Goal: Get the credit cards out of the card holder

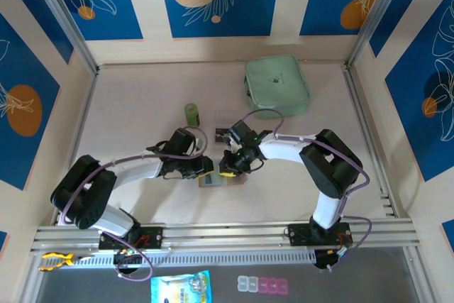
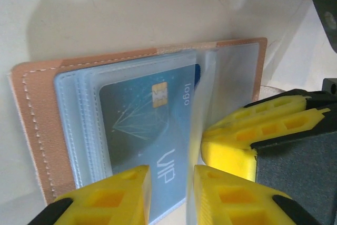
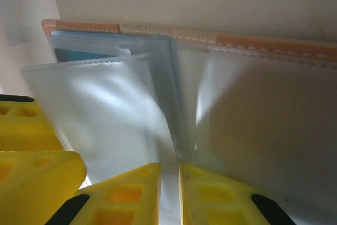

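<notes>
Left wrist: my left gripper (image 2: 171, 193) is part open over the card holder (image 2: 37, 130), at the blue credit card (image 2: 137, 125).
Right wrist: my right gripper (image 3: 169, 193) pinches it near the fold.

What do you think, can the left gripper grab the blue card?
Probably yes: the left gripper sits right at the edge of the blue card in the open card holder, though a clear pocket covers it.

A tan-pink leather card holder (image 2: 32, 130) is laid open at the left gripper (image 2: 171, 196), a grey-blue plastic VIP card (image 2: 139, 125) sleeved inside.
</notes>
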{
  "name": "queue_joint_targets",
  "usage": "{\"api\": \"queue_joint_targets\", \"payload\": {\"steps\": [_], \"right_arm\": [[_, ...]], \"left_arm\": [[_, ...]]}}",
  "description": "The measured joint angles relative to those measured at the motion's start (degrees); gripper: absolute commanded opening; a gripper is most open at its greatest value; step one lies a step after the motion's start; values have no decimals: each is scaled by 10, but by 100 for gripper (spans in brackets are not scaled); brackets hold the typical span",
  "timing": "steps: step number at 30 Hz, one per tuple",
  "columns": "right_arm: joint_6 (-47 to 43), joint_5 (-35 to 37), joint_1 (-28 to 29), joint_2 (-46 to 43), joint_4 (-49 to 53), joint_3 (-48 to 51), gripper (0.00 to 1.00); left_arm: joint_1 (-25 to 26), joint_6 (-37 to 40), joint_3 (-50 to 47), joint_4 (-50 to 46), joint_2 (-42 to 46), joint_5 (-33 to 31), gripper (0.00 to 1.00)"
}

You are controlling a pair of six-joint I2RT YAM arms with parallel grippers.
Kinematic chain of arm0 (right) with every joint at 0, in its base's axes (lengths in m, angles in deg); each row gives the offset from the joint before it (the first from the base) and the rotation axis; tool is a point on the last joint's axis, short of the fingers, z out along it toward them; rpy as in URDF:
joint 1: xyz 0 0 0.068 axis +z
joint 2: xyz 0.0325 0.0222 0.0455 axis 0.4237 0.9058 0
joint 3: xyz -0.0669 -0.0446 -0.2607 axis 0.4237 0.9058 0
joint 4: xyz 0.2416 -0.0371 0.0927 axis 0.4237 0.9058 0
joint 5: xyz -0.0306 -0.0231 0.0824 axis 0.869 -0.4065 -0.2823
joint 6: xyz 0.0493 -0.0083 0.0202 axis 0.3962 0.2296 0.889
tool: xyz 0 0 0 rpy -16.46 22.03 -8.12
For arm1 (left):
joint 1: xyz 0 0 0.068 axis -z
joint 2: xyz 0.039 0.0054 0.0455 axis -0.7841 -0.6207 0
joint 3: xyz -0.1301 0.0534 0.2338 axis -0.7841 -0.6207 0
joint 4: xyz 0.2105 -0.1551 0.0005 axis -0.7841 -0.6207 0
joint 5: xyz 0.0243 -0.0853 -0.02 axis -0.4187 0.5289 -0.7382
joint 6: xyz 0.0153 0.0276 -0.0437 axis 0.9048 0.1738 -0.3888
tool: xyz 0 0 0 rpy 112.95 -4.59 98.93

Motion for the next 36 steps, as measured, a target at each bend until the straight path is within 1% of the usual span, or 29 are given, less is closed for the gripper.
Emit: {"api": "queue_joint_targets", "payload": {"steps": [6,12,22,24,31,36], "right_arm": [[0,-2,-2,-14,0,7,19],[0,1,-12,-54,5,11,19],[-9,16,-43,-120,44,14,20],[-15,20,-53,-135,56,15,22],[-27,25,-97,-194,76,42,26],[-34,24,-115,-210,87,59,27]], "left_arm": [[2,-2,9,-2,-6,0,26],[5,-1,34,-5,-10,1,26],[24,-2,93,-16,-55,7,42],[29,-3,104,-16,-66,9,43],[51,-12,142,-16,-109,13,46],[61,-12,158,-16,-130,16,46]]}}
